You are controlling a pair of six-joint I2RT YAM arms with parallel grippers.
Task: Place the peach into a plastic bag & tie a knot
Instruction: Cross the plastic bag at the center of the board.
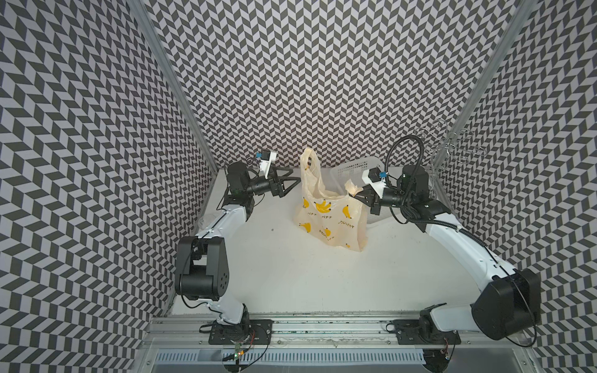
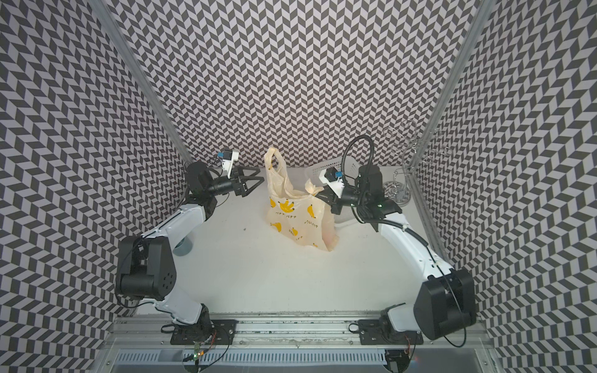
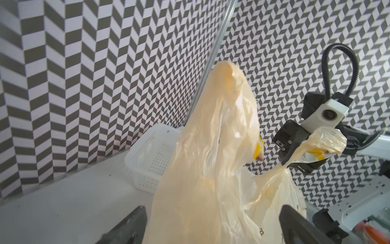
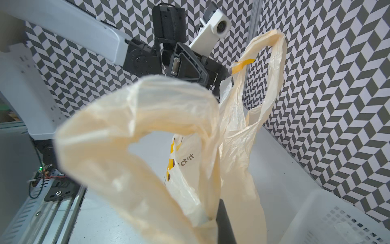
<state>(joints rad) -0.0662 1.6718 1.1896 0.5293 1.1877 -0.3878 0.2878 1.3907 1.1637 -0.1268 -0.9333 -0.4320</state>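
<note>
We see a white table inside chevron walls (basket at the back); left gripper gapes near the bag, right gripper pinches its handle.

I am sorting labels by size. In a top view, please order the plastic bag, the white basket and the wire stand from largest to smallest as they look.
1. plastic bag
2-3. wire stand, white basket: unsure; the basket is mostly hidden, the stand is thin wire.
</note>
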